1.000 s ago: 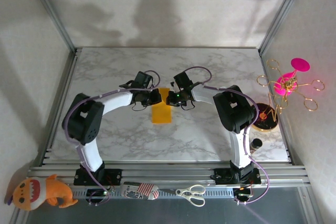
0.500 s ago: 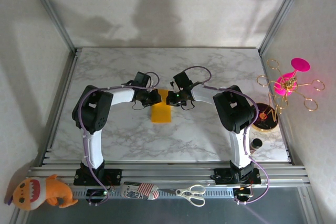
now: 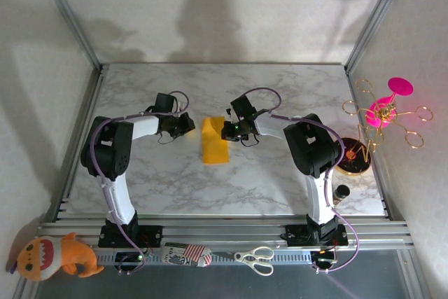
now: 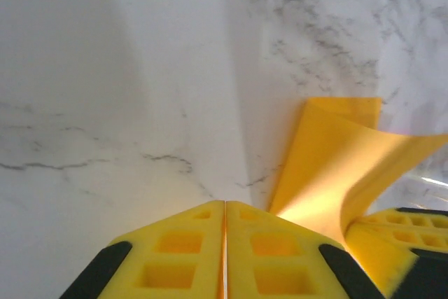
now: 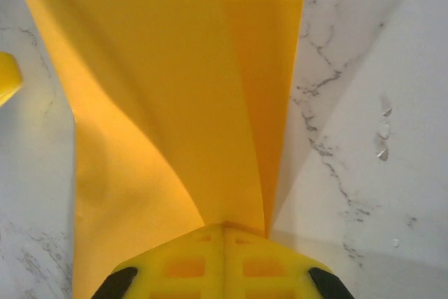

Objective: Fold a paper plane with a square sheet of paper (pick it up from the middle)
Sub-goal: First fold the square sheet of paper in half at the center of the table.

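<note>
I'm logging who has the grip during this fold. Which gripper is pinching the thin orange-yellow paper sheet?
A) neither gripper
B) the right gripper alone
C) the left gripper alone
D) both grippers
B: in the right wrist view the orange-yellow paper sheet runs into the closed right gripper, while the left gripper is shut on nothing over the bare marble table, beside the sheet.

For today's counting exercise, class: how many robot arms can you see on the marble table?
2. The left arm stands near-left, bent toward the middle; the right arm stands near-right, pinching the orange paper.
</note>
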